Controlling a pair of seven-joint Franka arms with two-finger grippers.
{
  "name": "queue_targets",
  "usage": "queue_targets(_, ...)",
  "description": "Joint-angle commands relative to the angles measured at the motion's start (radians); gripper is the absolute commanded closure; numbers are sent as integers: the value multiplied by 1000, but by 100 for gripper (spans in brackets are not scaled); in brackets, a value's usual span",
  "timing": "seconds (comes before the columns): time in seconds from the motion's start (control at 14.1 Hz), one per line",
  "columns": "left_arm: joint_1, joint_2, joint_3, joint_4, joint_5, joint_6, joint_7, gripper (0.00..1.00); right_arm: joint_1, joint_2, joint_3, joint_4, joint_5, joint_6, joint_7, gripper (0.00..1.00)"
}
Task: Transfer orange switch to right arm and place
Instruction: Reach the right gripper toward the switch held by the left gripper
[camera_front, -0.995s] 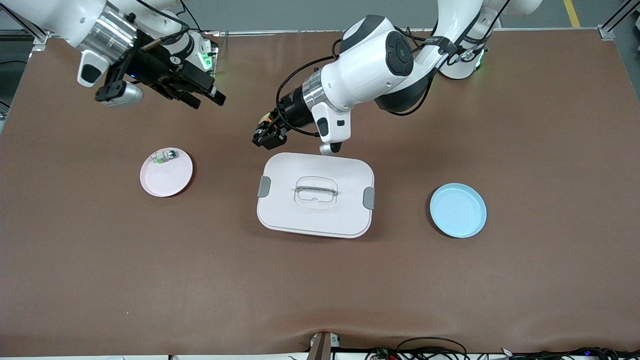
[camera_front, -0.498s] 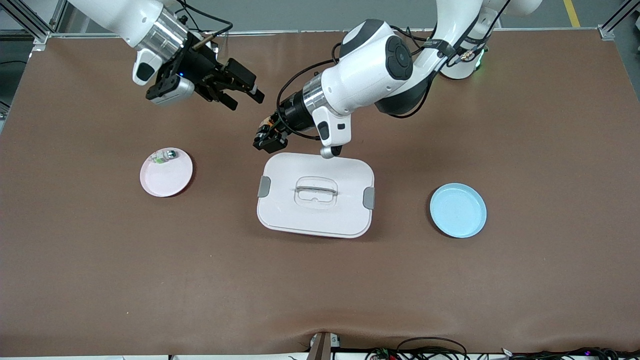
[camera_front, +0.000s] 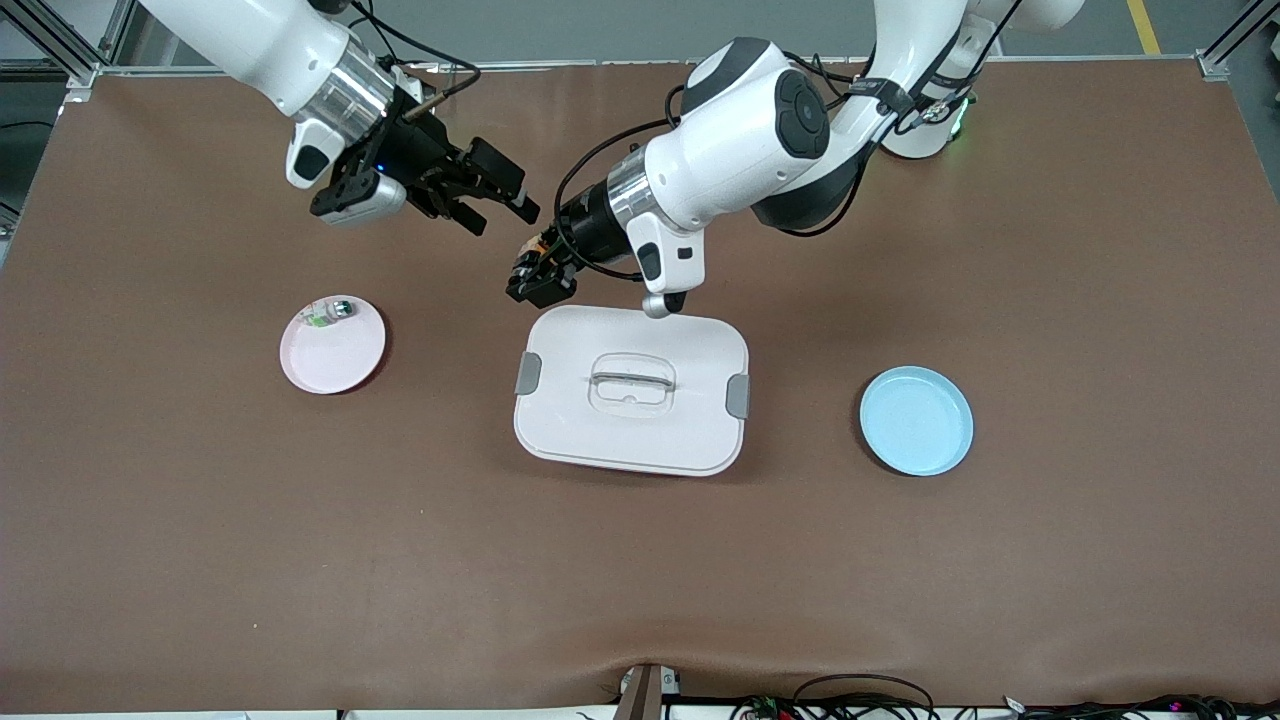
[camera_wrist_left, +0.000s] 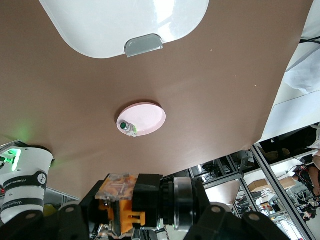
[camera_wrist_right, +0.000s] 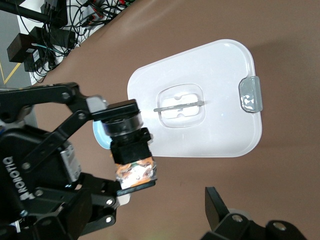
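One orange switch (camera_front: 541, 262) is in play, pinched in the left gripper (camera_front: 532, 272) up in the air, over bare brown table (camera_front: 640, 580) just past the edge of the white lidded box (camera_front: 632, 389) that faces the robots' bases. In the right wrist view the switch (camera_wrist_right: 131, 150) shows a black barrel with a clear, orange-cored end sticking out from the left gripper's fingers (camera_wrist_right: 75, 107), which clamp it from both sides; the left wrist view shows the same part (camera_wrist_left: 120, 200) close up between the pads. Right gripper (camera_front: 497, 205) hangs in the air just beside the switch, toward the right arm's end of the table, jaws spread wide with nothing between them, tips pointed at the part but apart from it. On the table, a pink plate (camera_front: 345, 365) lies toward the right arm's end and carries a small clear-silver-green part (camera_front: 330, 313) near its rim; a blue plate (camera_front: 917, 420) lies toward the left arm's end. The box sits between the two plates, lid on, grey latches at both short ends, recessed handle in the middle.
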Motion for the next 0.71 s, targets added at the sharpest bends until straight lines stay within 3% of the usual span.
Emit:
queue_targets(0.0,-12,13,11,32,-16,5,-9,100,17,25,-7,-3,19,55,-7,0)
queue_targets(0.64,-20,15,6,32,-18,5,-49,100,31,56,-7,17,19,89,-3,0)
